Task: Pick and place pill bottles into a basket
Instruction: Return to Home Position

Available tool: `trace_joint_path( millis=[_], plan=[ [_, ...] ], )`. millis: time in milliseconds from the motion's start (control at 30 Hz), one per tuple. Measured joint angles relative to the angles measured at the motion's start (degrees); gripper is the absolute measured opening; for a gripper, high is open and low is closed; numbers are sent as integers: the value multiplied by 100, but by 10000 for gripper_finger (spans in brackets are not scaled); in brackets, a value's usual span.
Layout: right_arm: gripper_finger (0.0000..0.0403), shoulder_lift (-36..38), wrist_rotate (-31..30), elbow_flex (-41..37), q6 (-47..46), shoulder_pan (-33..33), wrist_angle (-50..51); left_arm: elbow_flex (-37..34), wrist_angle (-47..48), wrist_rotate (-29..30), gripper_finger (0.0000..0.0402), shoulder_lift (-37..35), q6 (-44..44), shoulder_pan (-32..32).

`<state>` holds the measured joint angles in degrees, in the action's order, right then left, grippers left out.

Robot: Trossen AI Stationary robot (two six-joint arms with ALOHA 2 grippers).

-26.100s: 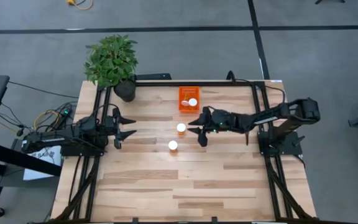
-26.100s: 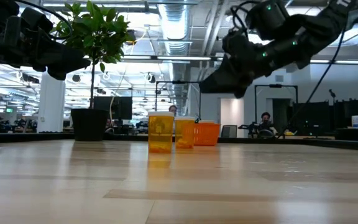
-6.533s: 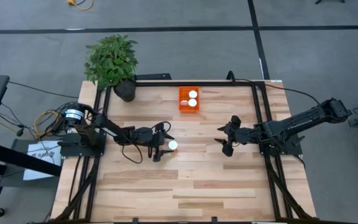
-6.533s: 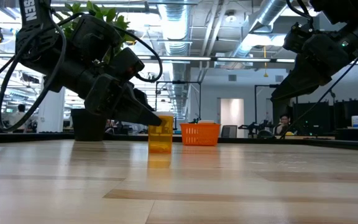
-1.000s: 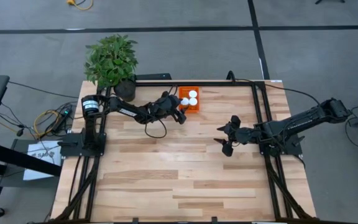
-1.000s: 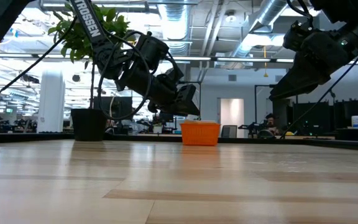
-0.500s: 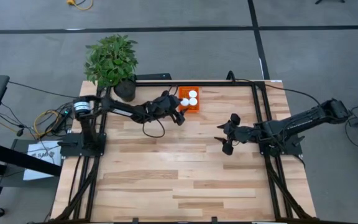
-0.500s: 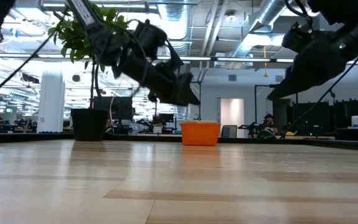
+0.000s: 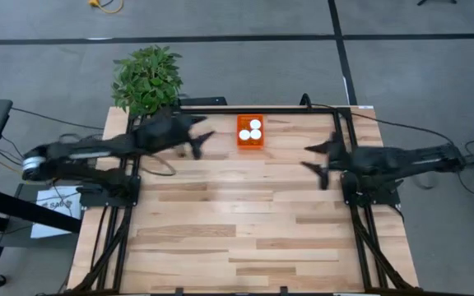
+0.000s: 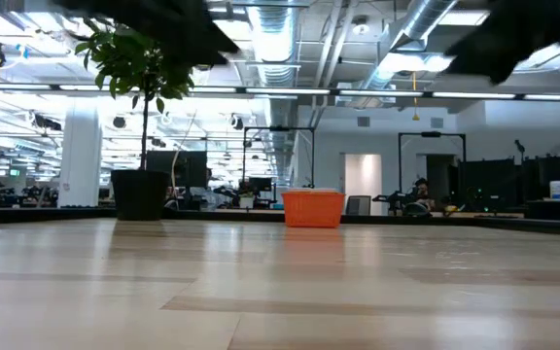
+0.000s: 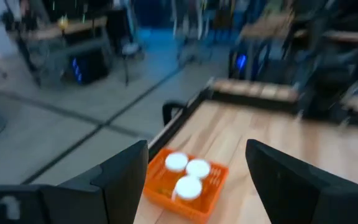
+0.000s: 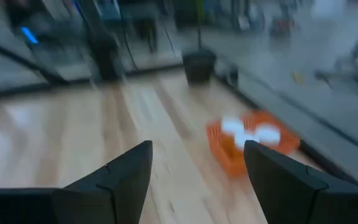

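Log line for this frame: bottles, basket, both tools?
pill bottles: three caps showing, all in basket | left tool: open, empty, left of basket | right tool: open, empty, right of basket

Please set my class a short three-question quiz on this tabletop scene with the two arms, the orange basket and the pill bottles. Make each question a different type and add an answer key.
1. How many white caps of pill bottles show inside the basket?
2. True or false: the left gripper holds a bottle.
3. Which gripper is nearer the potted plant? A) the left gripper B) the right gripper

Key:
1. Three.
2. False. Its fingers are open with nothing between them.
3. A.
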<state>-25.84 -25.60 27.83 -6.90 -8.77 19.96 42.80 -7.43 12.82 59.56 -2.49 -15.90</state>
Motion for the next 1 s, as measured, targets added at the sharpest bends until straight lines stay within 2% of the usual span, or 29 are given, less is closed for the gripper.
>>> trace_joint_path(
  millis=[167,200,233,300,433,467,533,600,667,833,1000],
  plan=[
    [249,2342,203,-221,379,-325,401,-1392,-790,-493,263,-1768,243,65],
    [249,2574,246,-332,443,-388,404,-1666,-983,-534,263,-2027,312,99],
    [249,2557,248,-409,482,-435,230,-1939,-1139,-566,263,-2268,400,121],
    [249,2550,169,-478,460,-455,664,-2477,-1342,-545,263,-2702,636,174],
    [249,2071,11,-817,393,-459,-95,-3332,-1707,-546,263,-3267,973,306],
    [249,2093,-23,-921,394,-461,163,-3469,-1751,-541,263,-3367,1017,334],
    [249,2210,-62,-937,304,-457,-194,-3714,-1949,-482,263,-3520,1100,397],
    [249,2356,-112,-1000,266,-449,-140,-3987,-1934,-470,263,-3736,1177,467],
    [249,2476,-99,-1116,169,-448,188,-4185,-1967,-468,263,-3869,1248,526],
    [249,2541,-182,-1296,85,-419,234,-4218,-1147,-20,263,-4115,1329,709],
    [249,2561,-305,-1635,2,-370,101,-4221,-1093,351,263,-4178,1155,815]
  ],
)
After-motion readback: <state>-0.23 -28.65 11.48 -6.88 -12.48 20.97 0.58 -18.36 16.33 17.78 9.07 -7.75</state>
